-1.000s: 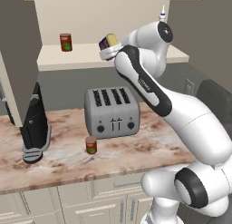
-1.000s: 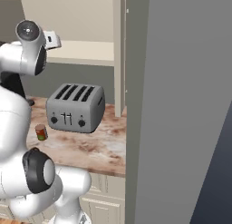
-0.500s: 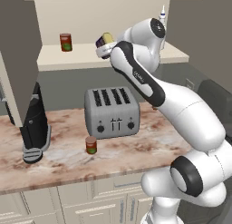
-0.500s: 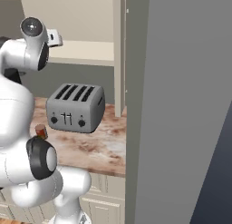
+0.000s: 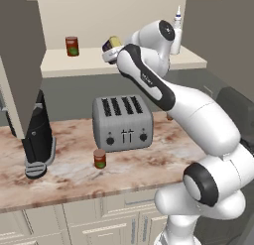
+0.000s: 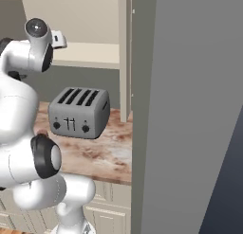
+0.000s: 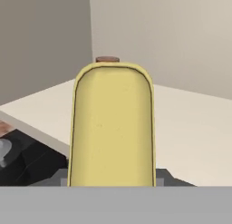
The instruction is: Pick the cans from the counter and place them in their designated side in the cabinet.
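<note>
Kitchen: we sit facing the counter (image 5: pixel 64 179), pinkish-brown marble with cream drawer fronts below; cabinet (image 5: pixel 149 65) above it, pale shelf, grey-brown door swung out at far left
Pincer: our gripper (image 5: pixel 110 49) is up at shelf height, clamped narrow on the yellow-topped can (image 5: pixel 113 42); in the hand view the yellow top (image 7: pixel 112 128) sits right in front of the camera
Held can: tilted, hanging over the front edge of the shelf; we can't tell whether it touches the shelf
Shelf can: red-brown can (image 5: pixel 72 46) stands upright on the shelf, left of the pincer, well apart from it
Counter can: second red-brown can (image 5: pixel 99 158) upright on the counter, far below the pincer, just in front of the toaster (image 5: pixel 122 122)
Bottle: white squeeze bottle (image 5: pixel 176 30) on the shelf, right of the pincer, partly behind our arm
Black appliance: dark stand (image 5: pixel 37 142) on the counter, below and left of the pincer
</note>
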### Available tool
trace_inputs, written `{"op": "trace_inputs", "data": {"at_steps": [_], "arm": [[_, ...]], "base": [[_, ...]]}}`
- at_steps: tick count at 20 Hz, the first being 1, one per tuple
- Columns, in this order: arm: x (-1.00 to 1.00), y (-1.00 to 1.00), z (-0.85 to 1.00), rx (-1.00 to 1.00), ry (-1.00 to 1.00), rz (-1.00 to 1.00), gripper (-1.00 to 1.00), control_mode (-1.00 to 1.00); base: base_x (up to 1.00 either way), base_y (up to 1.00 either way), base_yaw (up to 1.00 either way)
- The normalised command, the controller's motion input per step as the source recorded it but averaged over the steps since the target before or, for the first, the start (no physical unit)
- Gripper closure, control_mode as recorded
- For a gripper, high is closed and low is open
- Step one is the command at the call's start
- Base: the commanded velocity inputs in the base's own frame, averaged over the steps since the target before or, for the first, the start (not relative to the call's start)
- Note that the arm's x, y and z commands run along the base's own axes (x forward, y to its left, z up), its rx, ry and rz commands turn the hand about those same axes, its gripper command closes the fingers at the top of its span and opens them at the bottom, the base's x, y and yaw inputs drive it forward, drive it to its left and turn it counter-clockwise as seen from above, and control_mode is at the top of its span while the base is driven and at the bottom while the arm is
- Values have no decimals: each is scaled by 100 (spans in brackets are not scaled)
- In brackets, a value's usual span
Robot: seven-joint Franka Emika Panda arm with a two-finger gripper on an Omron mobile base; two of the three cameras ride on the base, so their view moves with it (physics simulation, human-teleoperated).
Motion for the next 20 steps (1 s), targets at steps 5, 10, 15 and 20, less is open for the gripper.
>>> {"op": "trace_inputs", "data": {"at_steps": [5,10,15,20], "arm": [[20,8,-6,0,0,0,100,-100],[25,12,-5,0,1,0,100,-100],[29,9,0,0,1,0,100,-100],[25,4,0,0,1,0,100,-100]], "base": [[0,0,0],[0,0,0],[0,0,0],[0,0,0]]}}
